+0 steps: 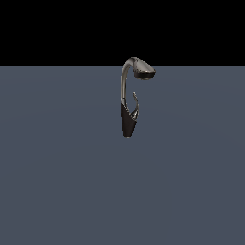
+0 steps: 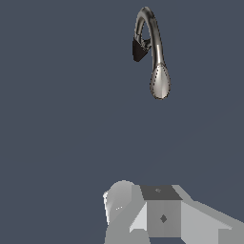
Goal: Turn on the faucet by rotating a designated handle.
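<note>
Nearest the wrist camera sits the gripper (image 2: 162, 217), a pale grey block; its fingertips are not clearly shown, so I cannot tell whether the fingers are open or closed. Beyond it, well apart across the bare grey floor (image 1: 57, 182), stands the faucet (image 1: 127, 95), its cone base down and its arched neck ending in a wide spout head. From that base the handle (image 1: 136, 106) hooks upward on the exterior view's right, under the spout. To do the approach well, I would aim low at the short hook, clear of the neck, then push it sideways around the base.
</note>
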`<state>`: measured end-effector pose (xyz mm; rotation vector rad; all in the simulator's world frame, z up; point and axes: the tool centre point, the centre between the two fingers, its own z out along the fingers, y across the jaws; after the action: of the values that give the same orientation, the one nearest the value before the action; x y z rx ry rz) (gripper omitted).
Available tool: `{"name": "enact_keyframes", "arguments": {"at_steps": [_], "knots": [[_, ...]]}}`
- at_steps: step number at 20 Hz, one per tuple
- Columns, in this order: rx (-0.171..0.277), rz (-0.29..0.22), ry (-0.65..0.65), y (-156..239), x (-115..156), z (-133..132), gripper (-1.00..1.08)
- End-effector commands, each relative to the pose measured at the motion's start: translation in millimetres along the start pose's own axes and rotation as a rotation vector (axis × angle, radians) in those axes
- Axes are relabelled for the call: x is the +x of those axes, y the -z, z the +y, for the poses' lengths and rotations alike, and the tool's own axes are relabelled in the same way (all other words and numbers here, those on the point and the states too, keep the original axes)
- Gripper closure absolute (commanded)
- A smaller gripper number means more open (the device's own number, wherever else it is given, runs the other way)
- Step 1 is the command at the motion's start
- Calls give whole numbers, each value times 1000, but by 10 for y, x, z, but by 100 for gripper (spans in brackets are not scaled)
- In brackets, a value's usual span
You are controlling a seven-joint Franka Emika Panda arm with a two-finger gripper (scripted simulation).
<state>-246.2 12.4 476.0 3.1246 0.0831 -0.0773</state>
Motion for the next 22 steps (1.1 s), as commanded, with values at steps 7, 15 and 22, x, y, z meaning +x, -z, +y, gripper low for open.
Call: {"name": "enact_keyframes", "arguments": {"at_steps": [7, 15, 22], "knots": [[47, -26, -69, -10, 236, -25, 108], [132, -79, -203, -78, 696, -44, 108], [216, -141, -351, -229, 1199, -25, 108]]}}
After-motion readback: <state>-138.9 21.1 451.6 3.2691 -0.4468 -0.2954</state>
